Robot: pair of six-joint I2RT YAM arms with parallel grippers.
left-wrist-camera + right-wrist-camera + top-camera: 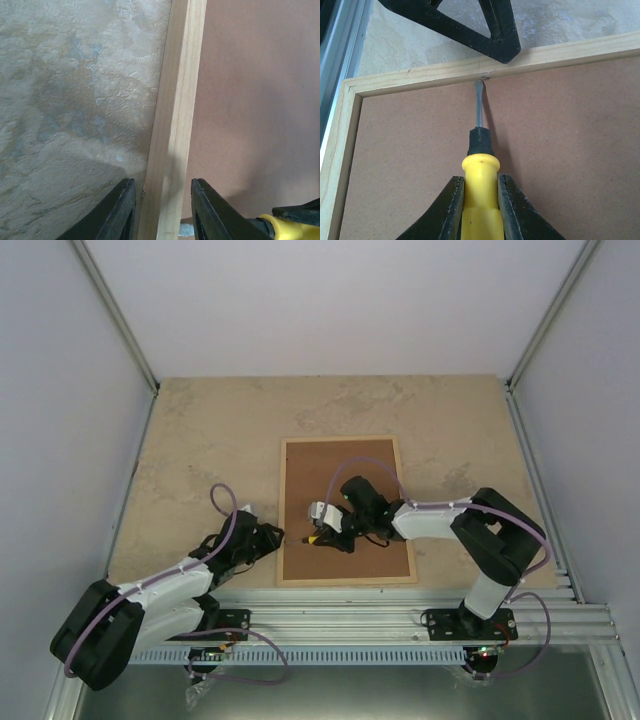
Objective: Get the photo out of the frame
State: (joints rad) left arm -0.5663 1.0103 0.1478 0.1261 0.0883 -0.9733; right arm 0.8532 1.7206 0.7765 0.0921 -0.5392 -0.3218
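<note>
Obs: frame face-down on tabletop; photo unseen, presumably under backing board. Right claw clamped on screwdriver, tip at frame's inner edge. Left claw apart, astride frame. Brace first, lever gently.

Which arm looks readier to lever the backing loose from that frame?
Right. The right gripper holds the yellow screwdriver, tip at the frame's inner edge; the left gripper only straddles a side rail.

You'll see the frame is pale bare wood with a fine matt grain, the backing board smooth dull brown fibreboard, the surface at its nine o'clock rough mottled beige, and the screwdriver glossy yellow plastic on a bare metal shaft.
</note>
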